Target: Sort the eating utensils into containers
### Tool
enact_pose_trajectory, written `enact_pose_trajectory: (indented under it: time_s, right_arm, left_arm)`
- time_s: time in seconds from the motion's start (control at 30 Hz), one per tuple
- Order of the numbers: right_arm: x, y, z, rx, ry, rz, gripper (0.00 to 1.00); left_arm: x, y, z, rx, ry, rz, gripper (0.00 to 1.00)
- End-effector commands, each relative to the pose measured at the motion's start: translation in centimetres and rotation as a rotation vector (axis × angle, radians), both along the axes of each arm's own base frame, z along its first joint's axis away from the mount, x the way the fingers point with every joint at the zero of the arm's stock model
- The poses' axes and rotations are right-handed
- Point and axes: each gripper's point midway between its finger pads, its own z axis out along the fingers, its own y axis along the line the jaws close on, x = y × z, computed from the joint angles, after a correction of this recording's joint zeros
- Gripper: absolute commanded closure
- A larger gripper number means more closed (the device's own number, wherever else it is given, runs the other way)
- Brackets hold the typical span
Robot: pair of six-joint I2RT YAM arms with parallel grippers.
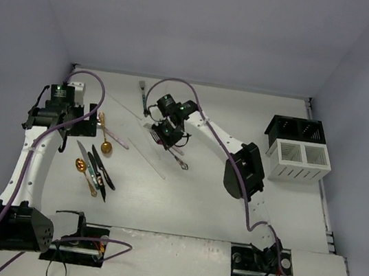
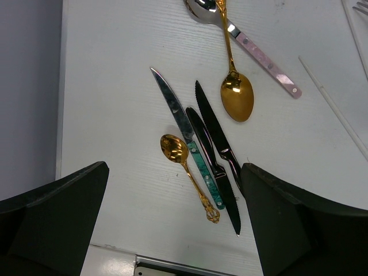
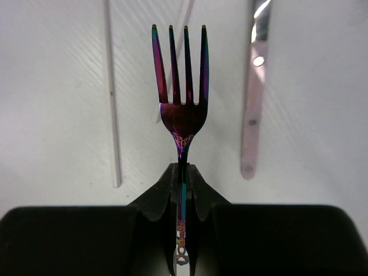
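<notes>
My right gripper [image 3: 182, 172] is shut on the thin handle of an iridescent purple fork [image 3: 183, 109], its tines pointing away over the table; from above, this gripper [image 1: 169, 134] is at mid-table with the fork's handle end [image 1: 182, 163] sticking out. My left gripper [image 2: 174, 172] is open above a small gold spoon [image 2: 185, 169], a teal-handled knife [image 2: 192, 146] and two black knives [image 2: 217, 146]. A larger gold spoon [image 2: 236, 98] and a pink-handled spoon [image 2: 261, 57] lie further off. The containers, a black bin [image 1: 295, 129] joined to a white slotted bin [image 1: 299, 162], stand at the far right.
A thin pale stick [image 3: 112, 98] and a pink-handled piece [image 3: 252, 115] lie on the table under the fork. Another long pale stick [image 1: 143, 142] crosses the table's middle. Purple cables loop over both arms. Walls close in the table's left, back and right sides.
</notes>
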Motion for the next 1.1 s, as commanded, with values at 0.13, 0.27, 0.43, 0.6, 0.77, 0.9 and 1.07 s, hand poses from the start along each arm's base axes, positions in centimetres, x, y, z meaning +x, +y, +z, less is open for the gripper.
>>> enact_pose_trajectory:
  time_s: [0.13, 0.27, 0.43, 0.6, 0.77, 0.9, 1.07]
  right_arm:
    - [8.3, -6.2, 24.1, 0.329, -0.495, -0.150, 1.00]
    - [12.8, -14.3, 29.7, 0.357, -0.667, -0.357, 1.00]
    - [15.9, -27.4, 34.9, 0.383, -0.846, -0.673, 1.00]
    - [15.7, -38.0, 34.9, 0.278, -0.994, -0.931, 1.00]
    - [13.6, -44.8, 33.1, 0.116, -1.148, -1.130, 1.00]
    - [12.8, -47.0, 30.6, 0.058, -1.189, -1.198, 1.00]
    - [12.4, -50.5, 29.0, 0.025, -1.224, -1.317, 1.00]
  left_arm:
    - [0.7, -1.5, 1.1, -0.055, -0.062, -0.089, 0.03]
    - [0.9, -2.3, 1.7, -0.083, -0.079, -0.133, 0.03]
    - [1.2, -3.1, 2.1, -0.113, -0.088, -0.174, 0.03]
    - [1.8, -3.4, 2.0, -0.133, -0.080, -0.173, 0.03]
    - [2.3, -3.8, 1.9, -0.154, -0.073, -0.183, 0.03]
    - [2.7, -3.9, 2.0, -0.163, -0.070, -0.188, 0.03]
    - [2.7, -4.3, 2.2, -0.173, -0.078, -0.213, 0.03]
